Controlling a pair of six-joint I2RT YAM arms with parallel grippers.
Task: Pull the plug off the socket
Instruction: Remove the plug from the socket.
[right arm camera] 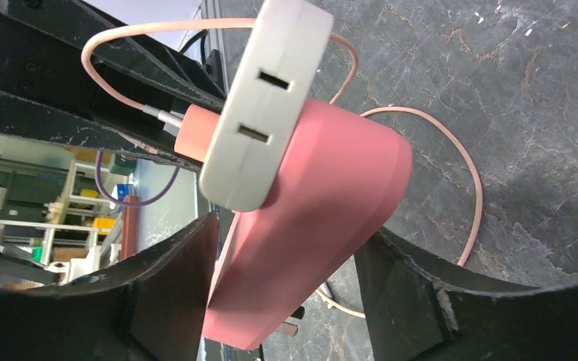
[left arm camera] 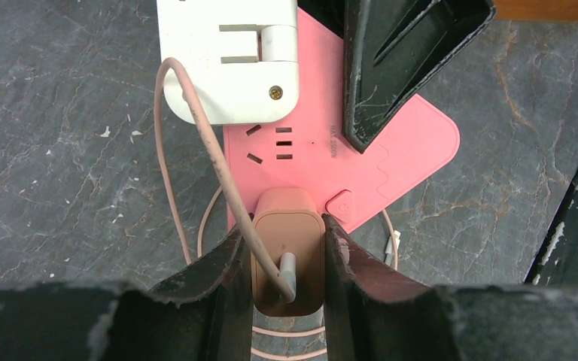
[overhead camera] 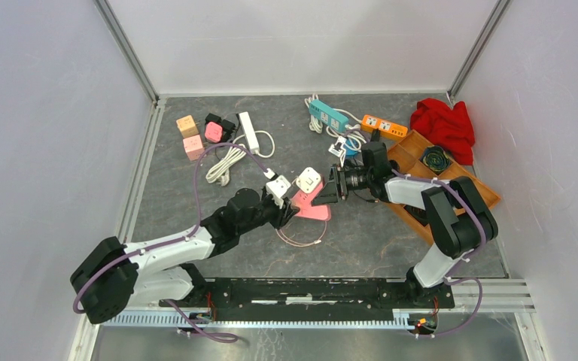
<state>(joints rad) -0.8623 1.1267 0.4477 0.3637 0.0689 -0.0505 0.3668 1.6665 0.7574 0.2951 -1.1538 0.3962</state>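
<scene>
A pink socket block (overhead camera: 314, 212) sits mid-table, carrying a white adapter (overhead camera: 308, 180) and a peach plug (left arm camera: 287, 248) with a thin pink cable (left arm camera: 196, 135). My left gripper (left arm camera: 286, 233) is shut on the peach plug, one finger pressed on each side. The plug is still seated in the socket (left arm camera: 399, 150). From the right, my right gripper (right arm camera: 286, 256) straddles the socket (right arm camera: 308, 210), which lies tilted across the gap with both fingers touching its sides. The white adapter (right arm camera: 271, 105) stands just beyond the right fingers.
A wooden tray (overhead camera: 414, 147) and a red cloth (overhead camera: 444, 124) are at the back right. Teal (overhead camera: 327, 114) and orange (overhead camera: 384, 126) power strips lie behind the right arm. A white power strip (overhead camera: 249, 131) and small coloured cubes (overhead camera: 192, 135) sit back left.
</scene>
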